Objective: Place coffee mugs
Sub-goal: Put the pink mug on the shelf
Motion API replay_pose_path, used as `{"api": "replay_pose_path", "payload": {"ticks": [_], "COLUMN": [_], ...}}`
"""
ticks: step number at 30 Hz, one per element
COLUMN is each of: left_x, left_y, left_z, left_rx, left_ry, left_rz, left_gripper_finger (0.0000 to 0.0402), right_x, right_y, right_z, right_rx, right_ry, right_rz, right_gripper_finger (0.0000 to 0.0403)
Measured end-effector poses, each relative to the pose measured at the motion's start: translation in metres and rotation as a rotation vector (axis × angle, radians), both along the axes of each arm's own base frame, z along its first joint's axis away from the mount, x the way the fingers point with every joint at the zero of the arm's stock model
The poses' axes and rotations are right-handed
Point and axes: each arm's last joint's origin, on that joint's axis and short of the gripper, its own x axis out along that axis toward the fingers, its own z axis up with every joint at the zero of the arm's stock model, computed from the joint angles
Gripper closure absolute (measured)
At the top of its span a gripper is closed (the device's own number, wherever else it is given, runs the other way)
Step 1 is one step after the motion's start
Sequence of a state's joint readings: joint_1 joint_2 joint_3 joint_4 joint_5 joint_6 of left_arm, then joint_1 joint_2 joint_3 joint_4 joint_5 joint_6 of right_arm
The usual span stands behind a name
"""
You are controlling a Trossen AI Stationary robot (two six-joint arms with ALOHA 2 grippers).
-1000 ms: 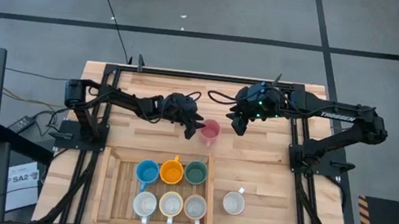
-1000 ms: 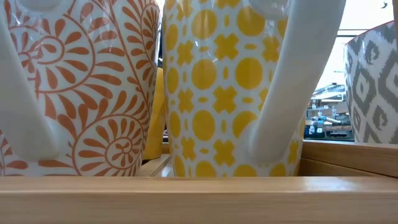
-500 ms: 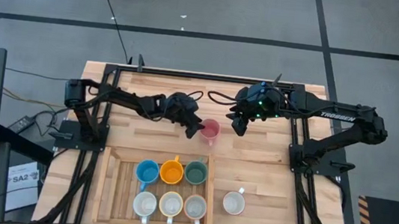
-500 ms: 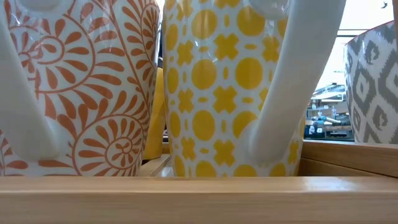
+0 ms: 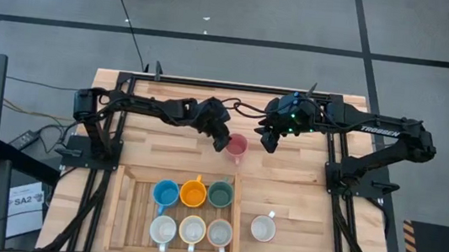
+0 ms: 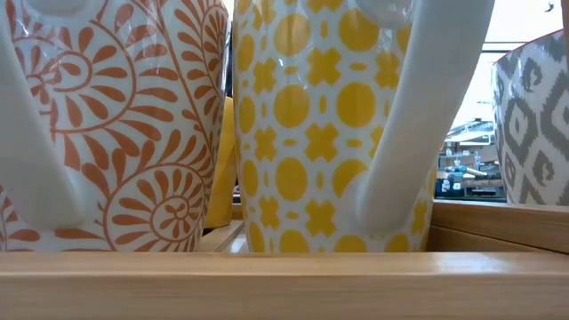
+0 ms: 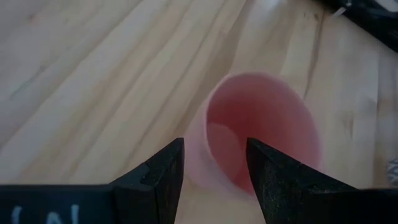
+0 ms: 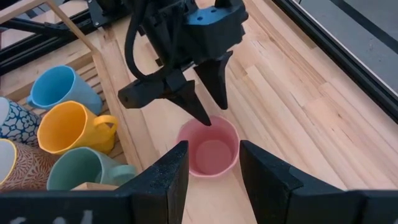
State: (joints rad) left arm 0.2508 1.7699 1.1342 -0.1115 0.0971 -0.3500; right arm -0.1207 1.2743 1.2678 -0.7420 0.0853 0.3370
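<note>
Two grippers hang open — left gripper (image 8: 202, 93) astride the pink mug's (image 8: 209, 149) rim, right gripper (image 5: 267, 141) beside it.

Eight small round handled mugs show in all. Six sit inside the slatted wooden tray (image 5: 119, 207): one blue mug (image 5: 166, 193), one orange mug (image 5: 193, 194), one dark green mug (image 5: 220, 194) and three pale ones. Two stand outside the tray: one pink mug (image 5: 237, 149) and one white mug (image 5: 263, 228).
</note>
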Motion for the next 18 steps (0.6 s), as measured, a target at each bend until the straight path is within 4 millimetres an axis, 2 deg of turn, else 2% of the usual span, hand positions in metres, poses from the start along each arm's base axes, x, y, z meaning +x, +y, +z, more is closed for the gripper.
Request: {"api": "replay_pose_path", "payload": {"ticks": [18], "left_x": [0.002], "left_y": [-0.005], "left_z": [0.0015], "left_rx": [0.027], "left_ry": [0.002], "left_rz": [0.019], "left_gripper_finger": [0.0222], "right_x": [0.0], "right_y": [0.0], "right_z": [0.0], "right_rx": [0.0], "right_ry": [0.0], "right_rz": [0.0], "right_gripper_finger": [0.0254]}}
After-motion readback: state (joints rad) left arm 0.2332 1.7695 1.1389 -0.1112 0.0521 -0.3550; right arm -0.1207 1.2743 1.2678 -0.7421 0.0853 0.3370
